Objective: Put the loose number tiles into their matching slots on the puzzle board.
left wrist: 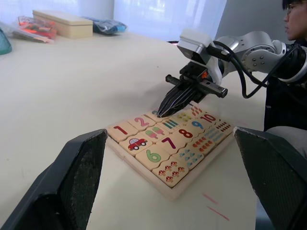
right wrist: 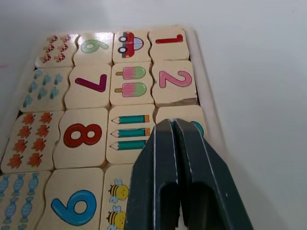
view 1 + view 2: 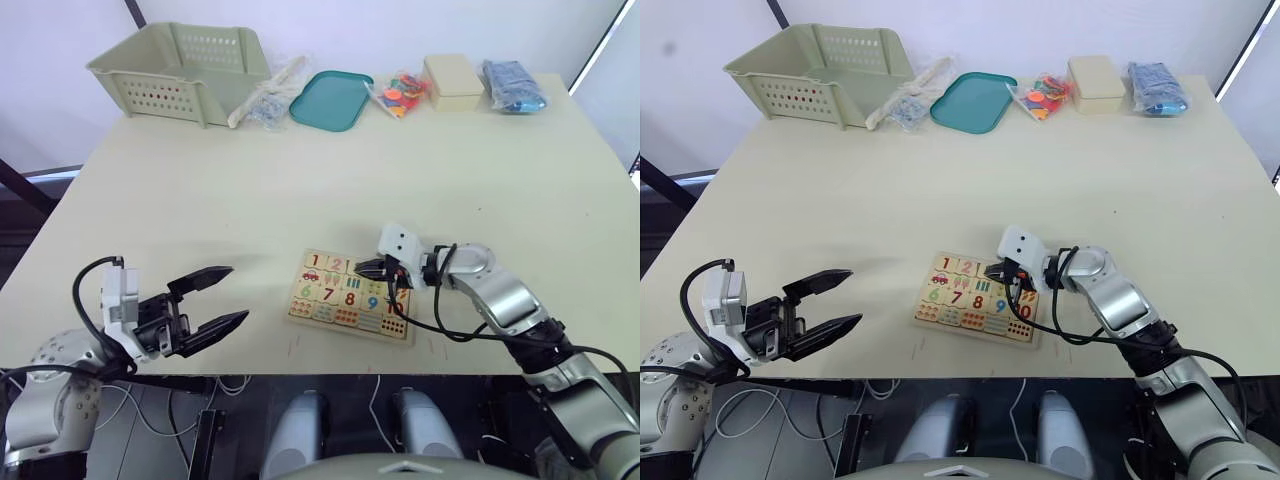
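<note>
The right hand is closed, its tips pressing on a tile in the far row of the puzzle board, just right of the 1 and 2 tiles. The board lies near the front edge of the tabletop. The left hand is open, well to the left.

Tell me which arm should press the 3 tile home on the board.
Right. The right gripper, fingers shut, already sits on the 3 tile on the puzzle board. The left gripper hangs open, well off the board.
</note>
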Available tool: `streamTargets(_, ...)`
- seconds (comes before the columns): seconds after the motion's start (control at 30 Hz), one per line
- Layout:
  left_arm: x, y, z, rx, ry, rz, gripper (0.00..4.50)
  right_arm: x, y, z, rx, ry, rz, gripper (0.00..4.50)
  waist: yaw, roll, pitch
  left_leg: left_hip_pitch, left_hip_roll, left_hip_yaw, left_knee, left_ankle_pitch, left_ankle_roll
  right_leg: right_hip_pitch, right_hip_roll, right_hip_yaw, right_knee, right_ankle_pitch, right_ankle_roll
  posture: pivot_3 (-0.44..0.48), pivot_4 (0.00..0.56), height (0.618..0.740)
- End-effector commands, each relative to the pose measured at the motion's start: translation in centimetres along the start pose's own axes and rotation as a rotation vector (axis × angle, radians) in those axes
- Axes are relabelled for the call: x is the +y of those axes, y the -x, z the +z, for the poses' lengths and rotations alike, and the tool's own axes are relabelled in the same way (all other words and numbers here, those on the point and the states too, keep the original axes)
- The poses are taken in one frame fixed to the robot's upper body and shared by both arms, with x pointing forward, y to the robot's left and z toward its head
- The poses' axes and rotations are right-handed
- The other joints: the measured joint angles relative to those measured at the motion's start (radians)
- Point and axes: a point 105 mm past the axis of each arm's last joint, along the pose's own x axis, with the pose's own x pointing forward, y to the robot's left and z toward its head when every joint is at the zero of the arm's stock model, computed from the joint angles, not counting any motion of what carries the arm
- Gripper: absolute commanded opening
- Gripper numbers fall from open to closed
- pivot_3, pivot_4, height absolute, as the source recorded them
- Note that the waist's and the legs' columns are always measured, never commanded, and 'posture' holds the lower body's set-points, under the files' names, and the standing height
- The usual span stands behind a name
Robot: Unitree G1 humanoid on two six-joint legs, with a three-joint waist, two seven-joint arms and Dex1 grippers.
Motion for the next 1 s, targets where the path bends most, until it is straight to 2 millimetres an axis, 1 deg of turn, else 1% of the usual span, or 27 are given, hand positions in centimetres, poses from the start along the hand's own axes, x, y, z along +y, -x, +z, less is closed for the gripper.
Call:
streamTargets(0.03,0.1,-0.1,0.3,-0.008,-0.018,-0.006,4.50,0.5,-0.3,-3.2,0.094,-0.056,0.008,0.06,0.000,0.000,0.000,0.000,0.000,0.000,0.000,0.000,0.000,0.000,0.000,0.000,0.000,0.000,0.000,0.000,0.150,0.740)
streamTargets(0.17,0.2,-0.3,0.4,-0.010,-0.018,-0.013,4.50,0.5,-0.5,-3.5,0.088,-0.053,0.019,0.06,-0.001,0.000,0.000,0.001,0.000,0.000,0.000,0.000,0.000,0.001,0.000,0.000,0.000,0.000,0.000,0.000,0.150,0.740)
streamTargets(0.27,0.3,-0.4,0.4,-0.010,-0.018,-0.017,4.50,0.5,-0.4,-2.5,0.037,-0.044,0.029,0.06,-0.001,0.000,0.000,0.002,0.000,0.000,0.000,0.000,0.000,0.001,0.000,0.000,0.000,0.000,0.000,0.000,0.150,0.740)
streamTargets(0.37,0.4,-0.4,0.4,-0.009,-0.019,-0.018,4.50,0.6,0.0,-0.7,-0.050,-0.042,0.038,0.06,0.000,0.000,0.000,0.002,0.000,0.000,0.000,0.000,0.000,0.001,0.000,0.000,0.000,0.000,0.000,0.000,0.150,0.740)
streamTargets(0.43,0.4,-0.4,0.4,-0.010,-0.020,-0.018,4.50,0.7,0.8,1.3,-0.151,-0.034,0.044,0.06,0.001,0.000,0.000,0.001,0.000,0.000,0.000,0.000,0.000,0.001,0.000,0.000,0.000,0.000,0.000,0.000,0.150,0.740)
streamTargets(0.53,0.4,-0.4,0.4,-0.009,-0.019,-0.017,4.50,1.1,1.8,3.0,-0.229,-0.005,0.053,0.06,0.001,0.001,0.001,0.000,0.001,0.000,0.000,0.000,0.000,0.001,0.000,0.000,0.000,0.000,0.000,0.000,0.150,0.740)
streamTargets(0.57,0.4,-0.4,0.4,-0.009,-0.017,-0.017,4.50,1.3,3.2,4.3,-0.310,0.017,0.038,0.06,0.001,0.001,0.001,0.000,0.000,0.000,0.000,0.000,0.000,0.000,0.000,0.000,0.000,0.000,0.000,0.000,0.150,0.740)
streamTargets(0.63,0.4,-0.4,0.4,-0.008,-0.016,-0.017,4.50,2.0,5.4,5.9,-0.432,0.048,0.018,0.06,0.007,0.001,0.001,-0.001,0.001,-0.001,0.000,0.000,0.000,-0.001,0.000,0.000,0.000,0.000,0.000,0.000,0.150,0.740)
streamTargets(0.67,0.4,-0.4,0.4,-0.008,-0.015,-0.017,4.50,2.5,6.1,5.9,-0.449,0.051,0.020,0.06,0.008,0.001,0.001,-0.002,0.001,-0.001,-0.001,0.000,0.000,-0.001,0.000,0.000,0.000,0.000,0.000,0.000,0.150,0.740)
streamTargets(0.83,0.2,-0.3,0.1,-0.008,-0.008,-0.014,4.50,3.2,8.8,4.9,-0.441,-0.006,-0.023,0.06,0.015,0.000,0.001,-0.001,0.001,0.000,-0.001,0.000,0.000,0.000,0.000,0.000,-0.001,0.000,0.000,0.000,0.150,0.740)
streamTargets(0.93,0.3,0.2,-0.2,-0.011,0.003,0.013,4.50,3.9,11.6,3.4,-0.428,-0.032,-0.057,0.06,0.021,0.001,0.001,-0.001,0.001,0.000,-0.001,0.000,0.000,-0.001,0.000,0.001,-0.001,0.000,0.000,0.000,0.150,0.740)
streamTargets(0.97,0.3,0.3,-0.3,-0.011,0.007,0.021,4.50,4.2,12.6,2.6,-0.411,-0.036,-0.068,0.60,0.024,0.000,0.001,-0.001,0.001,0.000,-0.001,0.000,0.000,-0.001,0.000,0.001,-0.001,0.000,0.000,0.000,0.150,0.740)
streamTargets(1.0,0.3,0.4,-0.3,-0.012,0.009,0.028,4.50,4.4,13.5,2.1,-0.404,-0.040,-0.081,0.76,0.025,0.000,0.001,-0.001,0.001,0.001,-0.001,0.000,0.000,0.000,0.000,0.000,-0.002,0.000,0.000,0.000,0.150,0.740)
